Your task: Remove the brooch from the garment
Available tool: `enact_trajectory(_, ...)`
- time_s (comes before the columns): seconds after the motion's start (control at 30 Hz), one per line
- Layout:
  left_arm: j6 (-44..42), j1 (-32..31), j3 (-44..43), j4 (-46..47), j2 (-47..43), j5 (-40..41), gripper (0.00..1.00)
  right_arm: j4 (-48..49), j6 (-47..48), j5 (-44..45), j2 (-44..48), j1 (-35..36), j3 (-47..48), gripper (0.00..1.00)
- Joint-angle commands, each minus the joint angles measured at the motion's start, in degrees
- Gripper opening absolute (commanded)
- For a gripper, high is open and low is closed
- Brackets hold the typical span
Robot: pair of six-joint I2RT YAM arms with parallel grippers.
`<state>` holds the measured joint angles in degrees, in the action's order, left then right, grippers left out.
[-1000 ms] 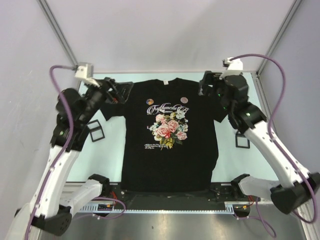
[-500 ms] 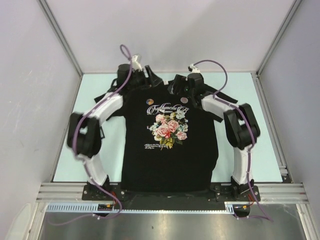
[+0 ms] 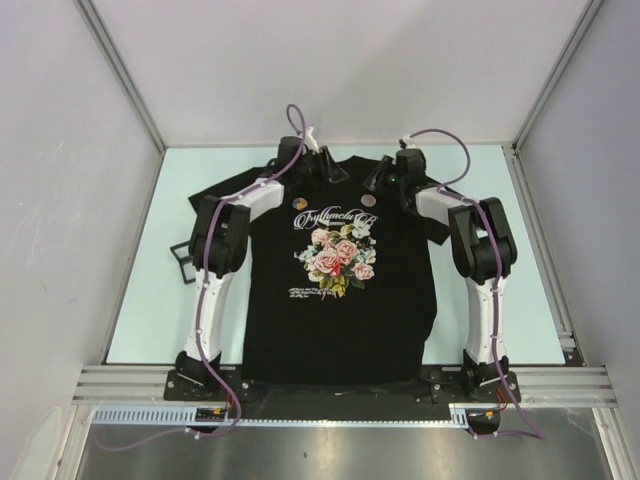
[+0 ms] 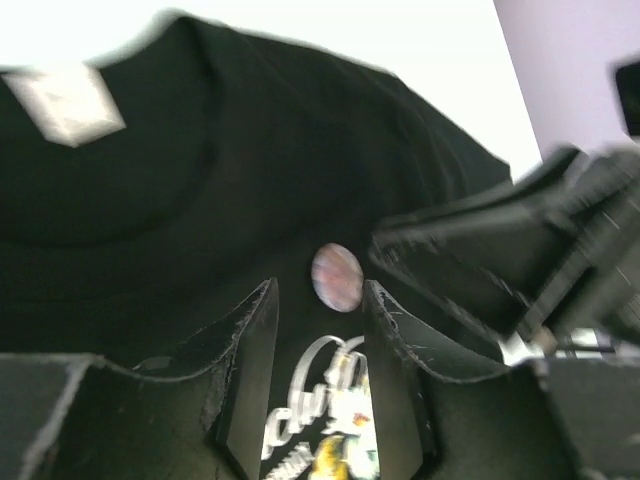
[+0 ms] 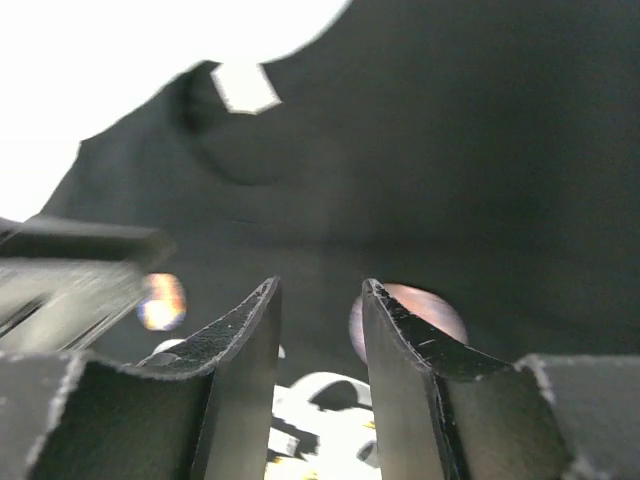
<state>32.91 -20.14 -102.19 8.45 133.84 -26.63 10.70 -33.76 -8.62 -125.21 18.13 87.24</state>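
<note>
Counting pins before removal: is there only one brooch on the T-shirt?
No, the T-shirt carries a multicoloured brooch and a pinkish brooch below its collar.

Robot lab cell: aluminium frame posts (image 3: 121,75), plain wall panels (image 3: 330,70), pale tabletop (image 3: 505,295), mounting rail (image 3: 130,382).

Black T-shirt (image 3: 340,300) on a pale mint-green counter (image 3: 500,280). Its chest print shows pink and white roses (image 3: 338,255) with green leaves, below white cursive lettering (image 3: 330,217). Toward the counter's far edge are a pale pink brooch (image 3: 369,199) and an orange-and-blue brooch (image 3: 299,203). A white label (image 4: 68,103) marks the collar. The arms (image 3: 484,320) are white with black joints and purple cables (image 3: 440,140).
</note>
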Motion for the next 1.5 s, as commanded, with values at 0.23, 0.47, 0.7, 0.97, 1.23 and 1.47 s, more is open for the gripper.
enact_trajectory(0.23,-1.71,-6.49,-5.11,-1.86,3.25,0.27,0.35,-3.40,0.18,-3.42,5.85,-5.04,-6.82,0.43)
enact_trajectory(0.47,4.26,-6.58,-9.95,-3.43,8.80,-0.44,0.20,-3.49,-0.25,-4.64,5.33,-5.56,-7.09,0.43)
enact_trajectory(0.7,6.64,-6.67,-11.45,-7.30,9.07,1.50,0.15,-2.53,-1.57,-6.23,4.71,-5.65,-7.17,0.40)
enact_trajectory(0.97,8.84,-6.67,-15.40,-13.01,11.44,2.90,0.12,-1.47,-2.89,-7.37,3.83,-5.47,-7.09,0.39)
enact_trajectory(1.23,9.99,-6.75,-20.15,-18.29,14.34,3.78,0.10,-1.82,-3.68,-7.02,3.39,-5.65,-7.09,0.37)
enact_trajectory(1.47,10.95,-6.75,-21.91,-21.19,15.83,3.78,0.06,-1.73,-4.03,-7.28,2.87,-5.74,-7.09,0.36)
